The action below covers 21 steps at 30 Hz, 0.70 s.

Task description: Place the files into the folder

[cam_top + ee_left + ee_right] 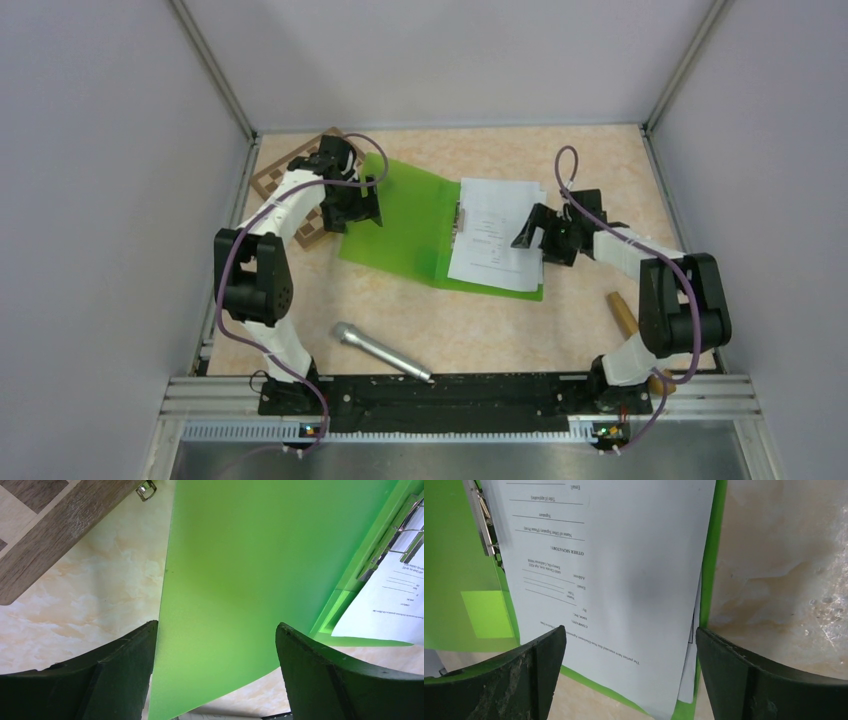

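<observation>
White files [497, 235] lie inside the open green folder [405, 225].

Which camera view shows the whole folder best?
The top view: the folder lies open there, both covers visible, files on its right half. The left wrist view shows mostly its bare left cover and part of the clip; the right wrist view shows mostly the half under the files.

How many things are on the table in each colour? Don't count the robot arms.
Green: 1, the folder
White: 1, the pile of files
Brown: 2, the checkered board and the wooden stick
Silver: 1, the metal tube
Total: 5
</observation>
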Each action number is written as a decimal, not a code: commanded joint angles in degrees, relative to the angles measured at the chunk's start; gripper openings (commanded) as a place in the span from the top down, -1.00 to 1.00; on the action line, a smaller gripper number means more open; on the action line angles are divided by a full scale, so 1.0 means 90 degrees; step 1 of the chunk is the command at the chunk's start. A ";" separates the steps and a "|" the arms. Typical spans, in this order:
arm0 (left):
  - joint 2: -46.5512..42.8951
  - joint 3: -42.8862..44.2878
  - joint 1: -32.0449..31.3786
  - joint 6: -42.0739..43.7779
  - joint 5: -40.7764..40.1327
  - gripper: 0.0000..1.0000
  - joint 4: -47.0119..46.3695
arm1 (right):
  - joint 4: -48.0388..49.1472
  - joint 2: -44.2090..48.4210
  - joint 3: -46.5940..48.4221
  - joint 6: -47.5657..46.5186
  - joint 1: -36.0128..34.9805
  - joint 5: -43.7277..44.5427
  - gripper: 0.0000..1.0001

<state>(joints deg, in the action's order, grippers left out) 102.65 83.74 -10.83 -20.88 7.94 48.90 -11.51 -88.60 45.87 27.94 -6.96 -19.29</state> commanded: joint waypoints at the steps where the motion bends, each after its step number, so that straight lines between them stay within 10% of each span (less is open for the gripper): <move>1: -0.0010 -0.0008 -0.0016 0.0017 0.0045 -0.80 -0.0118 | 0.0335 -0.0135 0.0155 0.0095 -0.0031 -0.0005 -0.97; 21: 0.0006 -0.0039 -0.0017 0.0000 0.0068 -0.80 -0.0146 | -0.0535 0.0771 0.0014 -0.0337 -0.0174 0.0238 -0.97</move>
<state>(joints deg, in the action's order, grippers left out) 102.65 83.72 -10.83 -20.91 7.97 48.88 -13.47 -85.78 43.97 27.38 -8.16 -20.75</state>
